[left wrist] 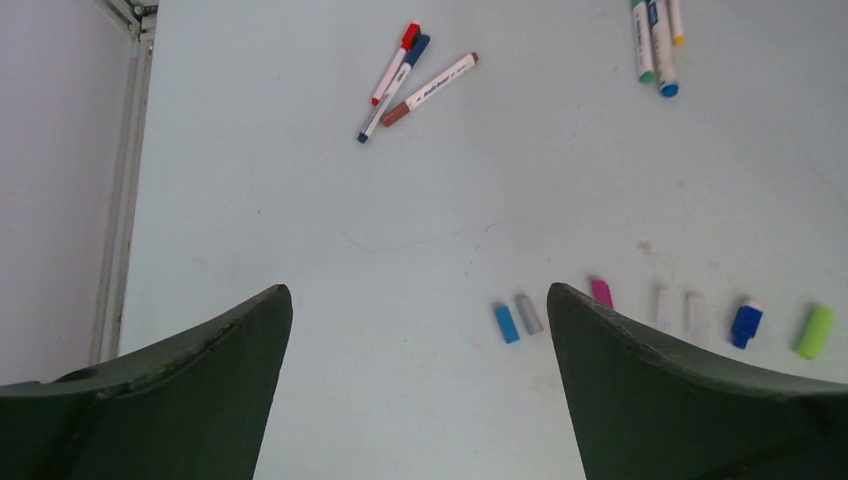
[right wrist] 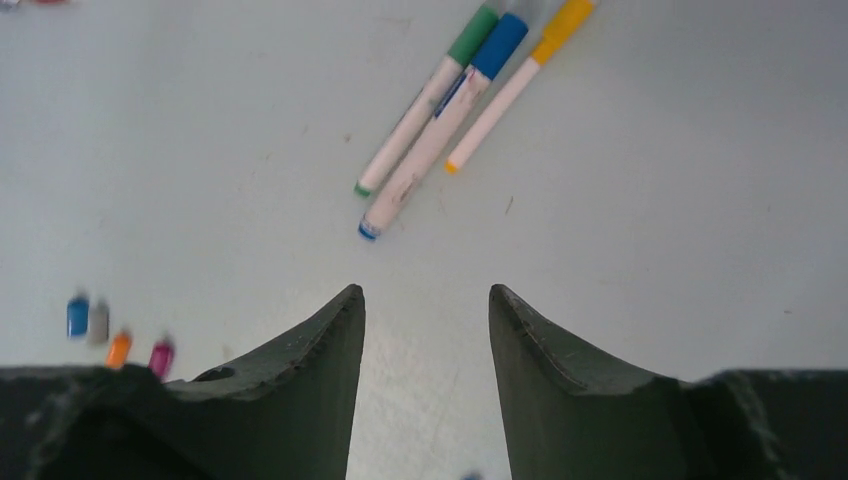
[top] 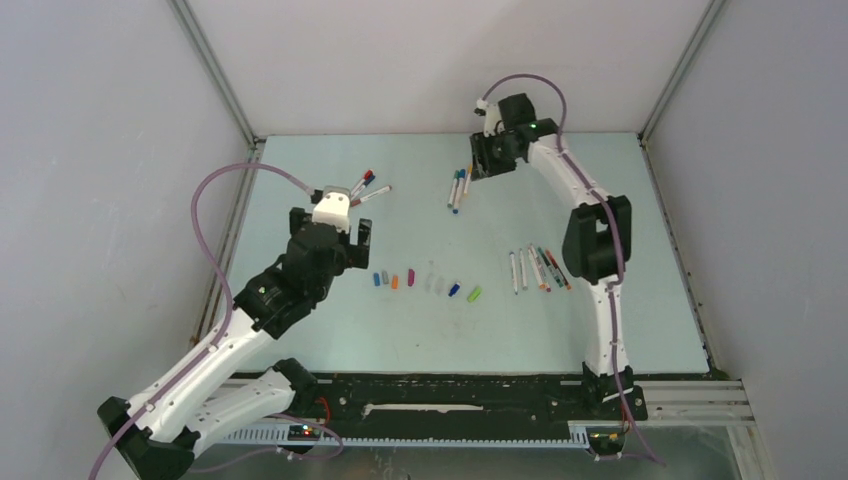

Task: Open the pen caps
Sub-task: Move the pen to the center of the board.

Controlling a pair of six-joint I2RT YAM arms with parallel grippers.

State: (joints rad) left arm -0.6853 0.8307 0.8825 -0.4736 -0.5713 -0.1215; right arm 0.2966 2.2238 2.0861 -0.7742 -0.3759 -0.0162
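Our left claw (left wrist: pixel 420 330) is spread wide and empty; our right claw (right wrist: pixel 427 320) is part-spread, holding nothing. Three thin white capped pens (right wrist: pixel 455 95) lie close together ahead of the right claw. We might pinch two at once.

Pale blue-green worktop (top: pixel 330 330), scuffed, faint scratch near centre in left wrist view. White walls (top: pixel 420 60) on three sides, metal frame posts (top: pixel 215 70) at back corners. Black rail (top: pixel 450 395) along near edge, slotted white cable duct (top: pixel 440 435) in front of it. Purple cables (top: pixel 215 185) loop above worktop left and at back right. Metal strip (left wrist: pixel 120 200) runs along worktop's left edge.
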